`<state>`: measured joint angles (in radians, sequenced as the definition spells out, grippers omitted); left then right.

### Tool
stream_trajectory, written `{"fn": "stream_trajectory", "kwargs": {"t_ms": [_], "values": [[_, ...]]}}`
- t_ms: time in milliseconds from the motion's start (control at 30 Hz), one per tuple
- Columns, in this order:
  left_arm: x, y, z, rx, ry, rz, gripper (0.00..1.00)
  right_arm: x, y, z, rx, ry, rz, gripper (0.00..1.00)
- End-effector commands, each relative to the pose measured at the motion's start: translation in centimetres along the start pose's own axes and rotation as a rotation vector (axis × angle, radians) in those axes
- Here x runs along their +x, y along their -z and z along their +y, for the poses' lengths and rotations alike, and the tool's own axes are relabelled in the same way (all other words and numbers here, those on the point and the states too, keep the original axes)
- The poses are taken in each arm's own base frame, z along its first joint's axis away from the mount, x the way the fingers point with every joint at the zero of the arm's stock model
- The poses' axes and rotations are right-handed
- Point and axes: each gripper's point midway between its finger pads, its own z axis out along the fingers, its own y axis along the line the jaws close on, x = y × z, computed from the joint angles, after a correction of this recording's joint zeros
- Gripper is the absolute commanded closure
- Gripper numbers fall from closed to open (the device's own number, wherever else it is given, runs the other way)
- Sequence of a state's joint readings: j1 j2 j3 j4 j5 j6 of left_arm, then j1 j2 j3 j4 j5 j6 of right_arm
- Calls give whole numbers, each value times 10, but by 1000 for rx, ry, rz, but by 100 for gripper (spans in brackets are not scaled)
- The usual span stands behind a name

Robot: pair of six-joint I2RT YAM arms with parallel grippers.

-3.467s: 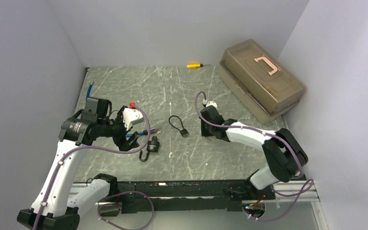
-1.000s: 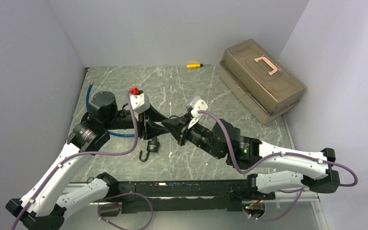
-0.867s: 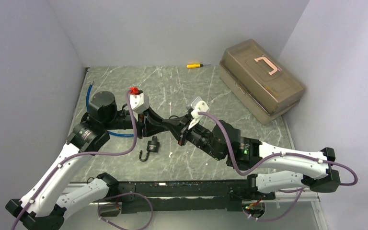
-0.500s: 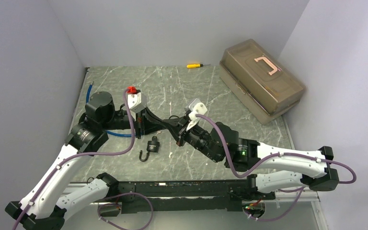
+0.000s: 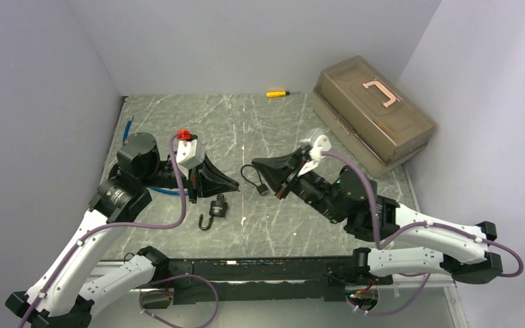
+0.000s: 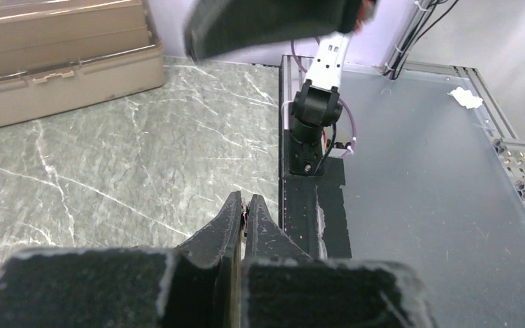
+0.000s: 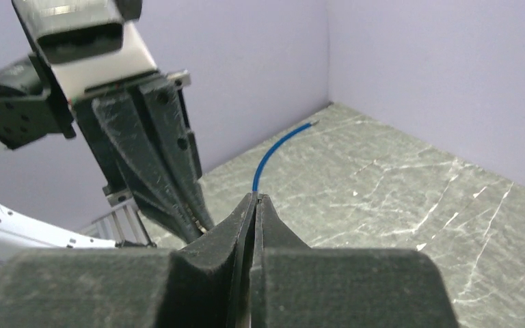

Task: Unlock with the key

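A black padlock lies on the table with its shackle swung open. My left gripper hovers just above and right of it, pointing right. Its jaws are pressed together on a thin sliver of metal, the key, which barely shows at the tips. In the right wrist view the same glint shows at the left gripper's tip. My right gripper faces it from the right, a short gap away, shut, with nothing visible between its fingers.
A second small padlock with a thin black loop lies under the right gripper. A blue cable runs along the left wall. A brown toolbox sits at the back right. A yellow screwdriver lies by the back wall.
The two grippers were tip to tip a second ago. The left one closed there. They have since separated, the right arm pulling back to the right and the left drawing slightly left.
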<state>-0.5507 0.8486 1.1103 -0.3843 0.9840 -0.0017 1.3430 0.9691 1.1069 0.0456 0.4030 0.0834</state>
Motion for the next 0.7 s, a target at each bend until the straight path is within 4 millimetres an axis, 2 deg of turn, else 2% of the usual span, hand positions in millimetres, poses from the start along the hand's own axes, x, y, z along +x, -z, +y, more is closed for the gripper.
{"fn": "stream_trajectory", "kwargs": {"t_ms": [0,100,167,267,333,433,667], "values": [[-8,2,-15,81,-50,-20,100,-12,8,4,-98,-44,-12,92],[-14,2,-20,109,-53,-29,100,-7,8,5,-156,-57,13,80],[-20,3,-17,87,-4,-43,100,2,9,4,-201,-70,36,67],[-30,4,-13,75,40,-76,100,22,17,17,-341,-79,88,41],[-39,5,-13,75,59,-99,100,31,23,28,-434,-76,114,30],[-50,6,-10,60,80,-125,100,35,30,43,-539,-60,112,24],[-61,7,-7,54,106,-155,100,20,12,43,-529,-16,16,24]]}}
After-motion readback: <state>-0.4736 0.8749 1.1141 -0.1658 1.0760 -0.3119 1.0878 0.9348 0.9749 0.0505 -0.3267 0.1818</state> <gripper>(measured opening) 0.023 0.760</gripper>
